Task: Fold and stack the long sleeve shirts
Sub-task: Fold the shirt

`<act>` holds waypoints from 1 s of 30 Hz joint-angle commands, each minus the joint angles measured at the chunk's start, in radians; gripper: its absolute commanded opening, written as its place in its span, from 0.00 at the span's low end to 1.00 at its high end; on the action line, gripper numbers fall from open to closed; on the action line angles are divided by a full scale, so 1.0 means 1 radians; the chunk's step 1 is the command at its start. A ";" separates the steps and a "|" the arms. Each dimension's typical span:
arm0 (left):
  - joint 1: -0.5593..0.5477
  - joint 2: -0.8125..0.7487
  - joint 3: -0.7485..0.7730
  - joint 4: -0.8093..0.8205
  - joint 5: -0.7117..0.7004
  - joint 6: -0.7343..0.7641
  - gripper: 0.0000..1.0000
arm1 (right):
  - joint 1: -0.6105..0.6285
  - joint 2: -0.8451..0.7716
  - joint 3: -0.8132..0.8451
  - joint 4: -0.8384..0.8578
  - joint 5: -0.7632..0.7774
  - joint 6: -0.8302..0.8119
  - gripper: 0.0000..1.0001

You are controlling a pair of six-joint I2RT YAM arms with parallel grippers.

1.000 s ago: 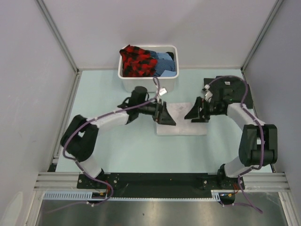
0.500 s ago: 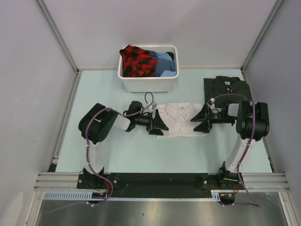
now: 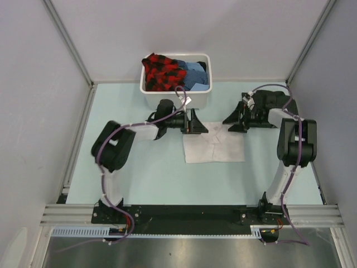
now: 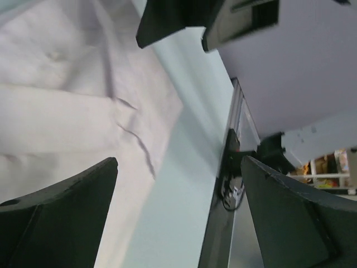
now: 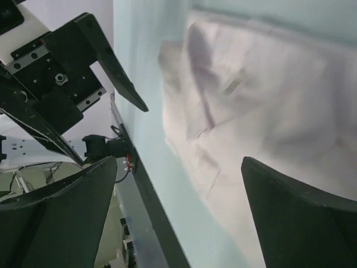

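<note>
A white long sleeve shirt [image 3: 213,149] lies folded in a rough square at the middle of the table. My left gripper [image 3: 196,123] hovers at its far left corner, open and holding nothing. Opposite it, my right gripper [image 3: 233,120] stands open and empty at the far right corner. The left wrist view shows the white cloth [image 4: 67,100] below the spread left gripper [image 4: 178,212]. In the right wrist view the cloth [image 5: 268,111] lies beyond the spread right gripper [image 5: 178,212]. The dark shirt [image 3: 294,109] at the back right is mostly hidden under the right arm.
A white plastic tub [image 3: 175,100] stands at the back centre, just behind the left gripper, filled with red-black plaid and blue clothes. Grey walls with metal rails enclose the table on three sides. The arm bases sit on the black bar at the near edge.
Both grippers have moved from the white shirt's sides to its far corners, still open. The shirt's outline has barely shifted, and its collar still shows faintly.
</note>
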State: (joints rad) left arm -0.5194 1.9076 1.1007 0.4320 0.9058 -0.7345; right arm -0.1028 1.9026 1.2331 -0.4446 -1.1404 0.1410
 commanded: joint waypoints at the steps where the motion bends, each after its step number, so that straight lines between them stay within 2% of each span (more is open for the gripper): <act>1: 0.039 0.212 0.125 0.031 -0.137 -0.114 0.97 | -0.009 0.179 0.086 0.175 0.094 0.071 1.00; 3: 0.065 0.278 0.175 -0.016 -0.169 -0.099 0.94 | -0.023 0.258 0.123 0.150 0.117 0.045 1.00; 5: 0.082 0.271 0.177 -0.036 -0.160 -0.071 0.92 | -0.031 0.274 0.169 0.117 0.133 0.026 0.99; 8: 0.084 0.185 0.160 -0.119 -0.096 0.061 0.89 | -0.029 0.189 0.192 0.044 0.085 0.026 0.96; 9: 0.082 0.092 0.131 -0.152 -0.090 0.169 0.90 | -0.029 0.138 0.183 0.008 0.074 0.026 0.96; 11: 0.068 -0.014 0.102 -0.246 -0.085 0.280 0.92 | -0.040 -0.034 0.125 0.010 0.061 0.074 0.99; 12: 0.059 -0.101 0.099 -0.289 -0.099 0.419 0.92 | -0.067 -0.093 0.021 0.062 0.054 0.112 0.99; 14: -0.015 -0.159 0.131 -0.508 -0.215 0.641 0.92 | -0.110 -0.253 -0.088 0.112 0.068 0.230 1.00; 15: -0.058 -0.180 0.161 -0.566 -0.279 0.876 0.91 | -0.151 -0.295 -0.184 0.109 0.086 0.244 1.00; 16: -0.149 -0.202 0.166 -0.620 -0.426 0.968 0.91 | -0.173 -0.339 -0.219 0.092 0.137 0.246 0.99; 18: -0.235 -0.206 0.168 -0.628 -0.545 1.169 0.88 | -0.224 -0.430 -0.327 0.060 0.200 0.238 1.00; 19: -0.308 -0.188 0.171 -0.612 -0.600 1.217 0.87 | -0.238 -0.454 -0.361 0.052 0.220 0.238 1.00; 21: -0.372 -0.162 0.177 -0.557 -0.645 1.303 0.81 | -0.271 -0.494 -0.409 0.050 0.251 0.247 1.00; 24: -0.491 -0.079 0.209 -0.483 -0.696 1.376 0.70 | -0.305 -0.484 -0.455 0.040 0.310 0.255 1.00; 30: -0.616 0.135 0.367 -0.443 -0.785 1.451 0.65 | -0.391 -0.396 -0.460 0.035 0.331 0.289 1.00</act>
State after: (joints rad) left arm -1.0882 1.9522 1.3506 -0.0505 0.2371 0.5743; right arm -0.4442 1.4769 0.7662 -0.4141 -0.8471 0.3931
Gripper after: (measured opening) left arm 0.660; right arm 0.994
